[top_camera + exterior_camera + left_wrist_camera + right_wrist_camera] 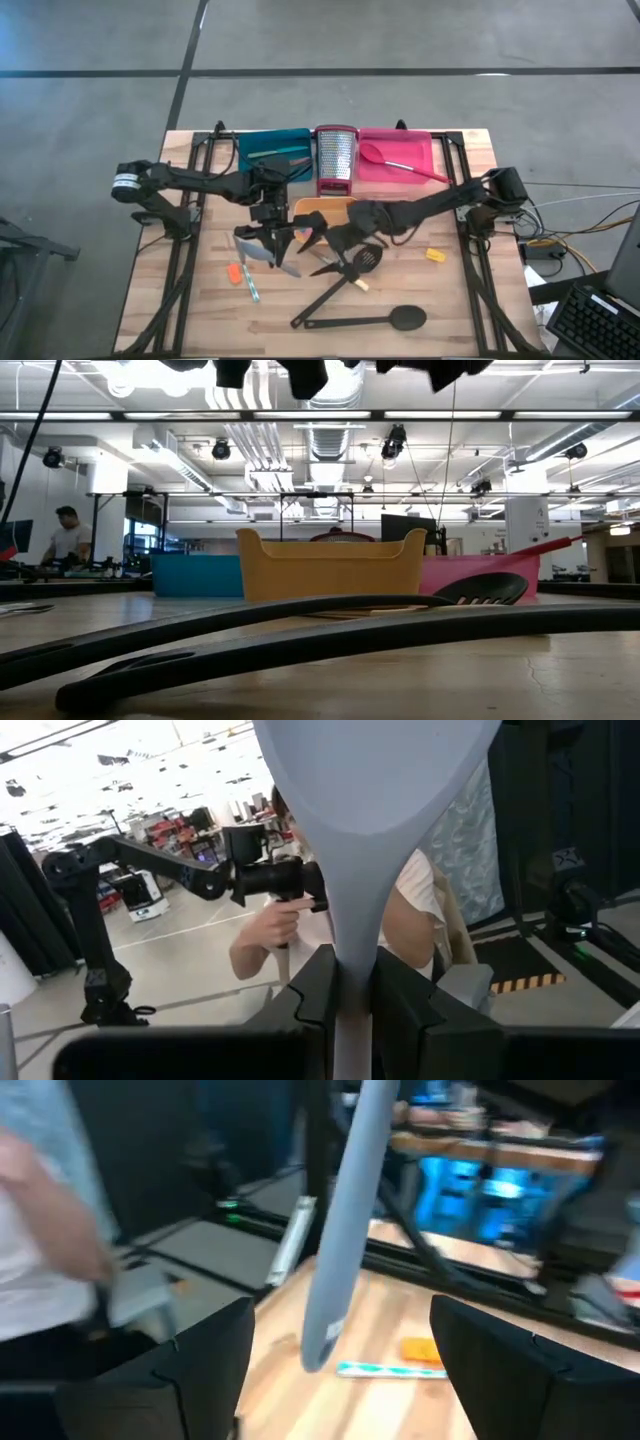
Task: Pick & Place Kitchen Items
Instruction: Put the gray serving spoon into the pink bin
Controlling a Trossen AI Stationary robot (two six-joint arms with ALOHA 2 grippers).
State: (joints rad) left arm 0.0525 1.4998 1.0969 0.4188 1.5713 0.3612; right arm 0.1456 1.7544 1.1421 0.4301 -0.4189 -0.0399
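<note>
The left tool (350, 1005) clamps the grey spoon (375, 830) above the table (450, 310) — the right tool (340, 1355) gapes beside it.

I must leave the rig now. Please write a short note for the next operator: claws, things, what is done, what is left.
Left claw: shut on the pale grey plastic spoon, held above mid-table.
Right claw: open, the spoon's handle between its fingers, not gripped.
Done: a red spoon lies in the pink tray.
Left on the table: long black ladle, black slotted spatula, small yellow piece, small orange piece, a thin tool.
The orange tray is partly hidden; I cannot tell its contents.
</note>
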